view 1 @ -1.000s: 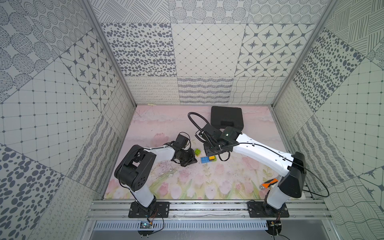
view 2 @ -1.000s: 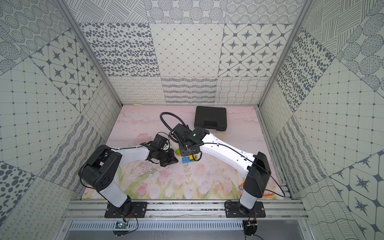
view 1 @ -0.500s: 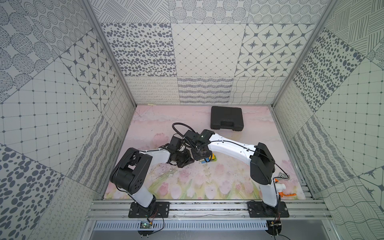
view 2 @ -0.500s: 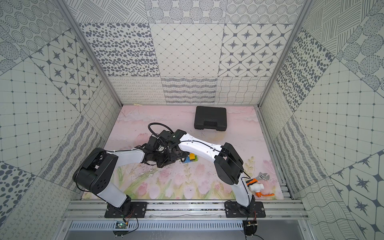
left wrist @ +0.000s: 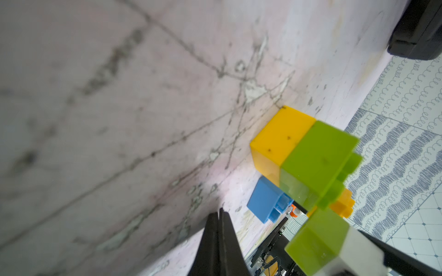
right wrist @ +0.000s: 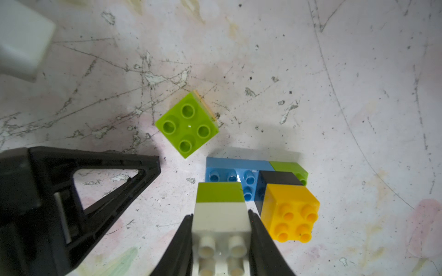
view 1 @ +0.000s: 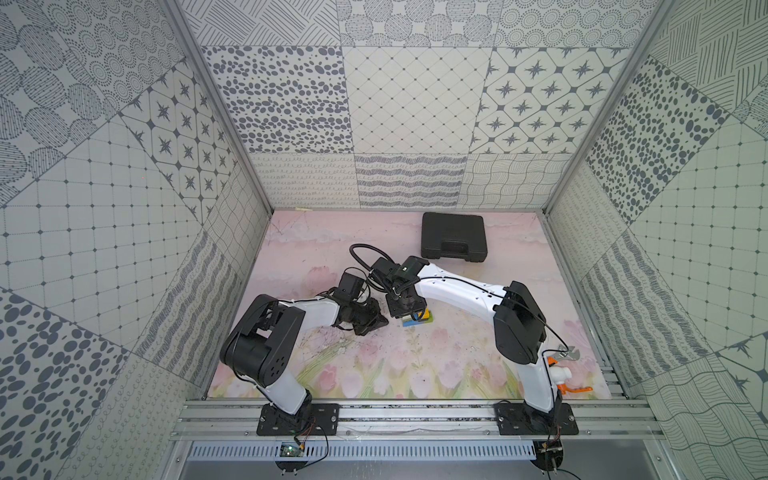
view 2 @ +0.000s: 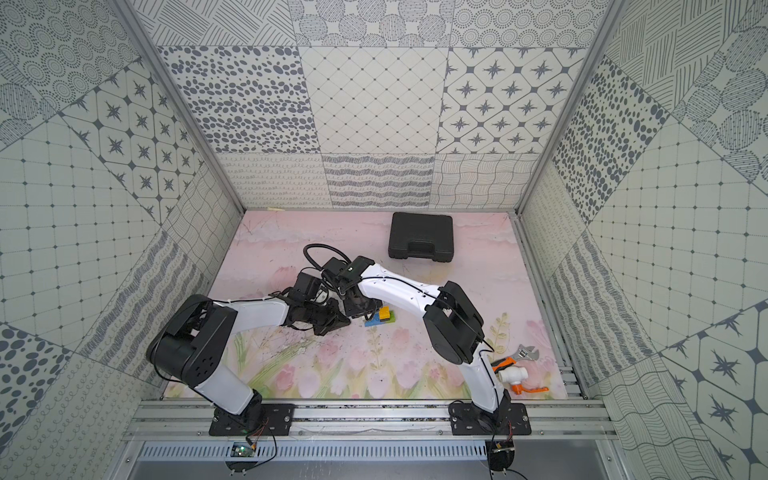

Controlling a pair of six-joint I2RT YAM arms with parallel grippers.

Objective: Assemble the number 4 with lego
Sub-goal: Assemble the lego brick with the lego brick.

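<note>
Glossy white studded brick [right wrist: 221,222] is clamped by right gripper [right wrist: 220,216]; tapered fingers of left gripper [left wrist: 218,213] are pressed together.

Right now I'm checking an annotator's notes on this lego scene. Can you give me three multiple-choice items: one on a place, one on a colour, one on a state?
1. Where on the floor does the black plastic case lie?
A) far end, by the back wall
B) near end
C) centre

2. What colour is the studded plastic brick that the right gripper clamps?
A) blue
B) white
C) black

3. How is the left gripper?
A) wide open
B) gripping something
C) shut, empty

Answers:
1 A: both top views show it close to the back wall.
2 B: the right wrist view shows a white brick pinched in the gripper.
3 C: the left wrist view shows it closed with nothing held.
</note>
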